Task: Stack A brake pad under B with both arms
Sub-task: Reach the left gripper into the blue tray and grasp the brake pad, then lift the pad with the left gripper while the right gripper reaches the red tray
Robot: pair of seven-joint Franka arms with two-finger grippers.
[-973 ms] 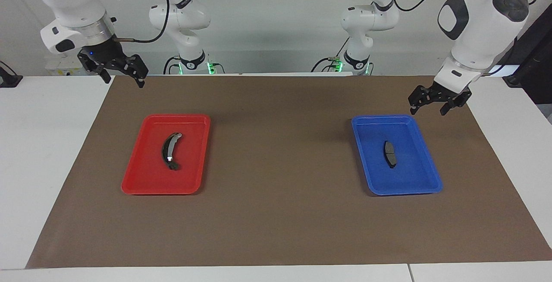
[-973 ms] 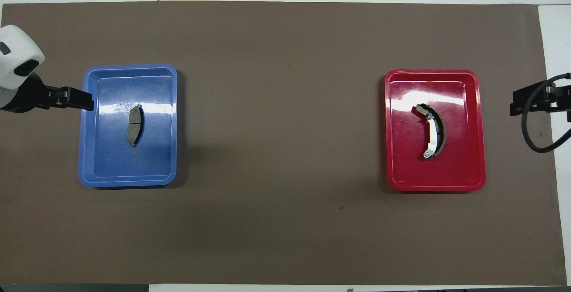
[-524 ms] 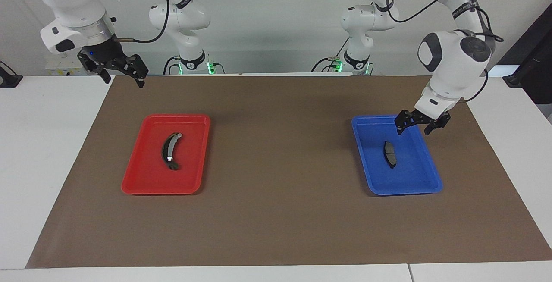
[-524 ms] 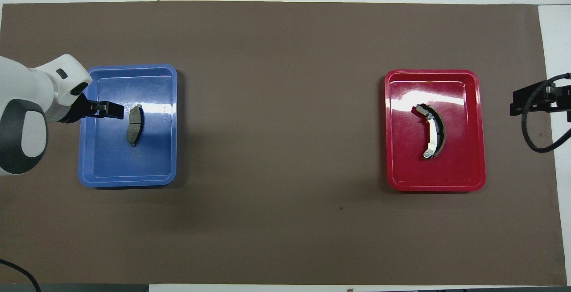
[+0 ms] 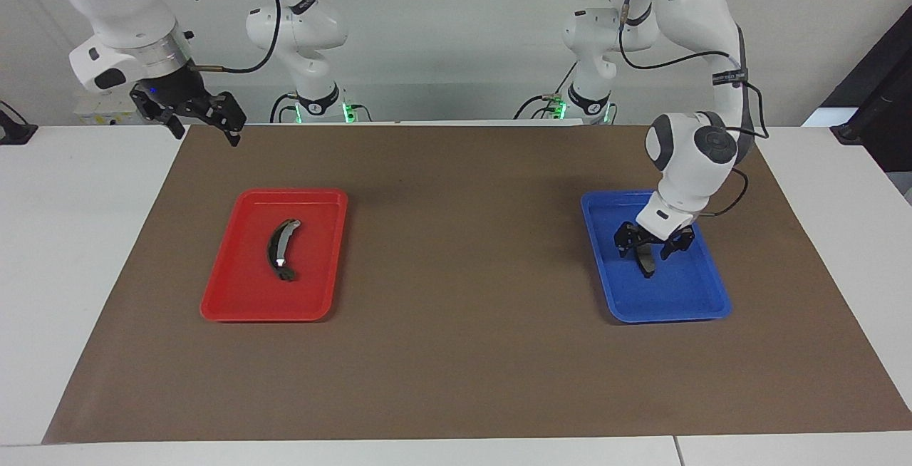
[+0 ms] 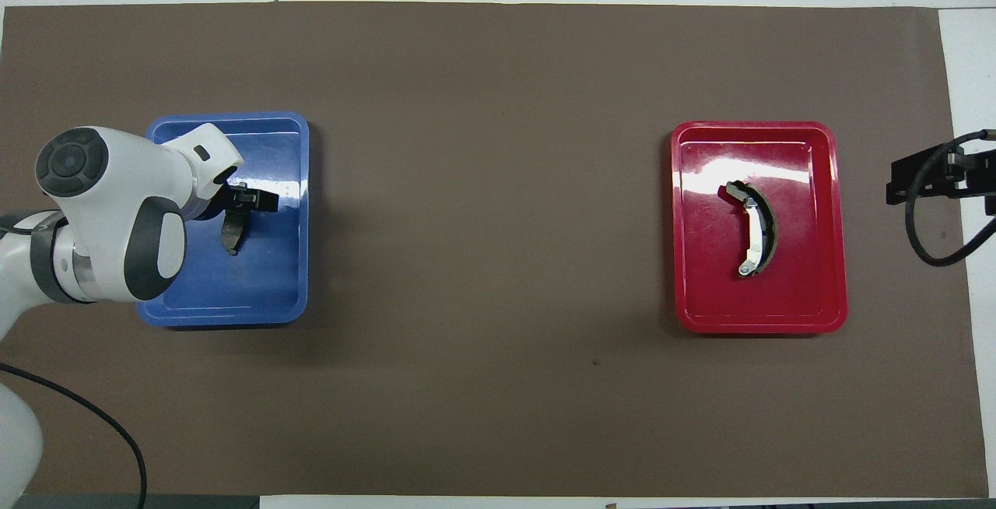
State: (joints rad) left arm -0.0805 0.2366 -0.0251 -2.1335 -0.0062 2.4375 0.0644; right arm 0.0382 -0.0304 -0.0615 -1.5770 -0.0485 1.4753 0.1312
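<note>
Lowered into the blue tray [image 5: 712,288], left claw [image 5: 653,251] straddles A brake pad [image 5: 646,262], spread wide.

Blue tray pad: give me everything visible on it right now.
The A brake pad is a short, slightly curved dark-grey piece with a lighter grey flat face, lying in the blue tray at the left arm's end of the table. Its long axis runs roughly toward and away from the robots. The left gripper is low over the end farther from the robots, open, a finger on either side and hiding that end; actual contact cannot be confirmed. The end nearer the robots sticks out, uncovered. Nothing else is in the tray.
</note>
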